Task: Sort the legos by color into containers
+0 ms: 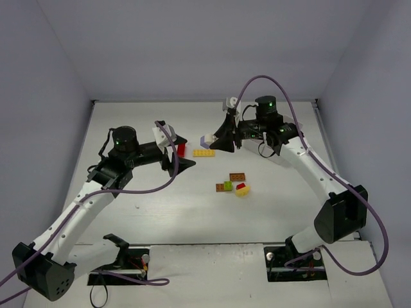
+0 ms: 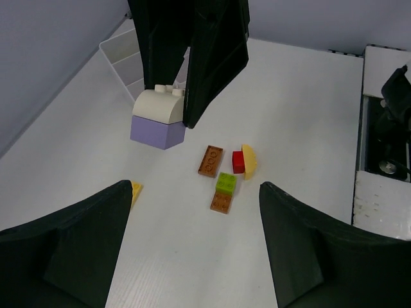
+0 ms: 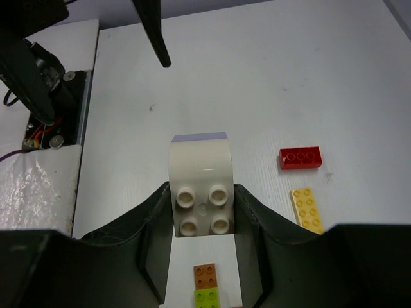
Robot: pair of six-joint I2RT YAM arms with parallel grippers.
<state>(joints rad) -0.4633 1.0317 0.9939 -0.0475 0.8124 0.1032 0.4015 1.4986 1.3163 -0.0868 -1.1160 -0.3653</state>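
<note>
The left arm (image 1: 83,205) and right arm (image 1: 318,170) are of identical build: white link shells between black joint housings. A green lamp (image 1: 118,136) is lit on the right arm, and a second green lamp (image 1: 271,102) on the same arm. One purple cable (image 1: 148,189) loops along the left arm, another purple cable (image 1: 379,224) along the right. The lowest left housing (image 1: 42,276) bears a grid of small holes. The fingers (image 2: 64,250) are matte black and wedge-shaped. Red wiring (image 3: 37,133) shows at a base plate.

Left pincer (image 2: 196,187) spread wide, right pincer (image 3: 202,190) clamped on white brick (image 3: 200,160), wrists apparently roughly level
</note>
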